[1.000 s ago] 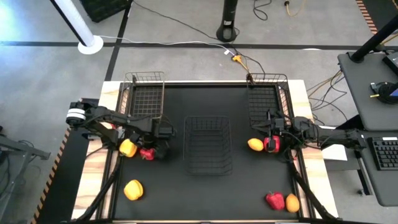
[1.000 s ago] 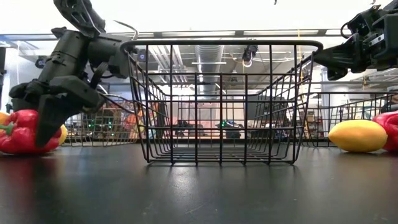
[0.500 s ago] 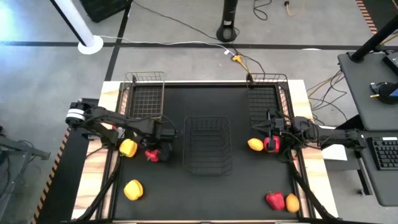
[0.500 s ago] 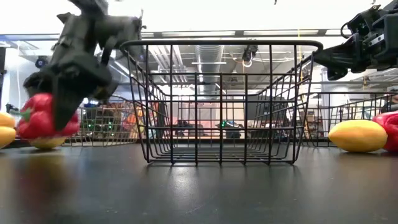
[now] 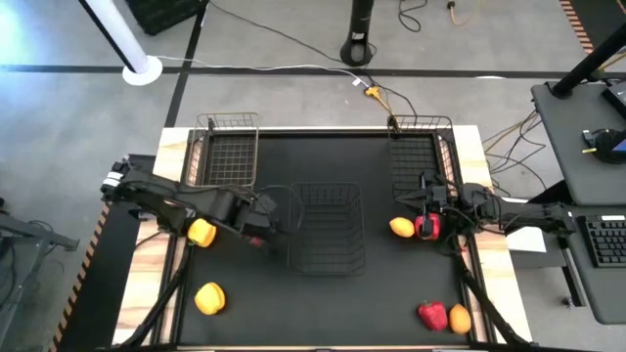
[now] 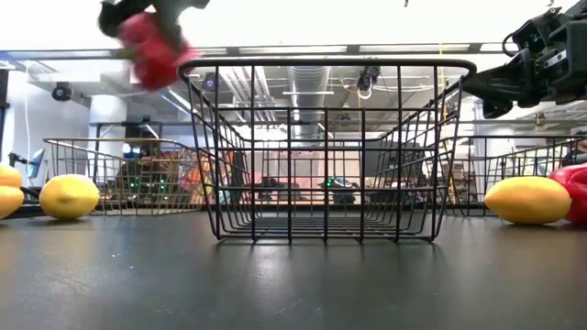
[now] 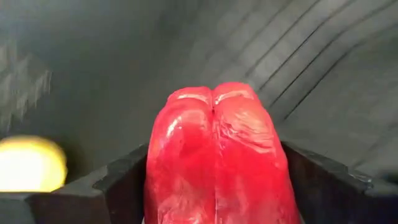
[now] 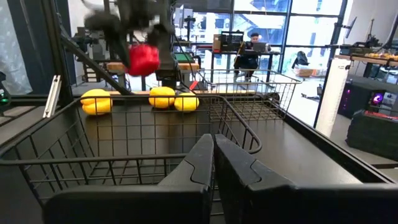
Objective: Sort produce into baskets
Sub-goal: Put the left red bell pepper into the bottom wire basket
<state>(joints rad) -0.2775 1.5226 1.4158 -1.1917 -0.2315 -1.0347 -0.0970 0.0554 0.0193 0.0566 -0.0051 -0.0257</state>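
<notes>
My left gripper [image 5: 260, 231] is shut on a glossy red bell pepper [image 6: 151, 46], high above the table beside the left rim of the dark wire middle basket [image 5: 328, 186]. The pepper fills the left wrist view [image 7: 217, 155]. My right gripper [image 8: 214, 155] is shut and empty, high in the low view [image 6: 541, 55]. It hangs above a red pepper [image 5: 426, 227] and a yellow fruit [image 5: 401, 227] that lie on the table right of the middle basket. My left gripper pinches the red pepper's two sides [image 7: 158, 174] between its two fingers [image 7: 121, 183]. The fingers come from above. The pepper hangs below them, lifted clear of the table, at about the height of the basket's rim [image 6: 326, 64].
A yellow fruit [image 5: 201, 232] lies under my left arm and a yellow pepper [image 5: 209, 297] lies near the front left. A red pepper [image 5: 431, 314] and an orange fruit [image 5: 459, 318] lie at the front right. Wire baskets stand at the far left [image 5: 227, 156] and far right [image 5: 421, 161].
My left gripper has risen from table height with the red pepper and gone toward the table's right, toward the middle basket. The pepper, first on the table beside the yellow fruit, is now lifted clear. The yellow fruit has stayed in place.
</notes>
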